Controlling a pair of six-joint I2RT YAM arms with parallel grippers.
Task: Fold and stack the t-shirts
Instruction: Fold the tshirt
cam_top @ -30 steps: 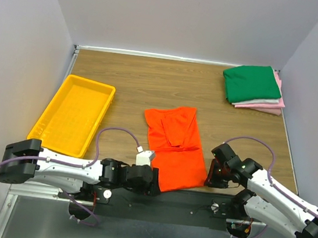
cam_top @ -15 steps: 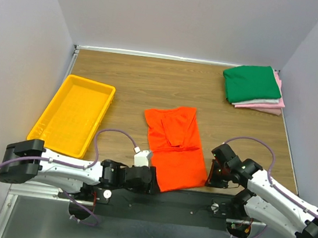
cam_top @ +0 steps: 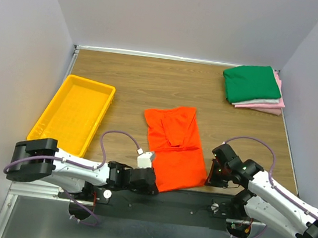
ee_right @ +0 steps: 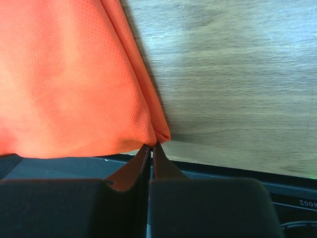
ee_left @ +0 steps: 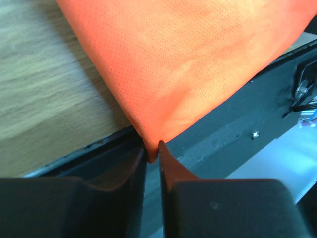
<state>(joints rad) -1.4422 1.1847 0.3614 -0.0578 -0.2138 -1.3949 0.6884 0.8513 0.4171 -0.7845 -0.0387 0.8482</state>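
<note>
A bright orange t-shirt point(cam_top: 176, 147) lies partly folded on the wooden table, its bottom hem at the near edge. My left gripper point(cam_top: 153, 184) sits at the shirt's near left corner; in the left wrist view the left gripper point(ee_left: 152, 148) is shut on that corner of the orange cloth point(ee_left: 188, 64). My right gripper point(cam_top: 208, 178) is at the near right corner; in the right wrist view the right gripper point(ee_right: 152, 145) pinches the tip of the orange cloth point(ee_right: 74, 84). A dark green t-shirt point(cam_top: 251, 84) tops a folded stack with white point(cam_top: 265, 102) and pink point(cam_top: 260, 108) ones at the back right.
A yellow plastic tray point(cam_top: 72, 113) stands at the left of the table. The black mounting rail point(cam_top: 183, 201) runs along the near table edge, just under both gripped corners. White walls close in the table on three sides.
The left jaws have closed onto the shirt's near left corner, and the left arm has shifted slightly right. The right jaws have closed further on the near right corner.
</note>
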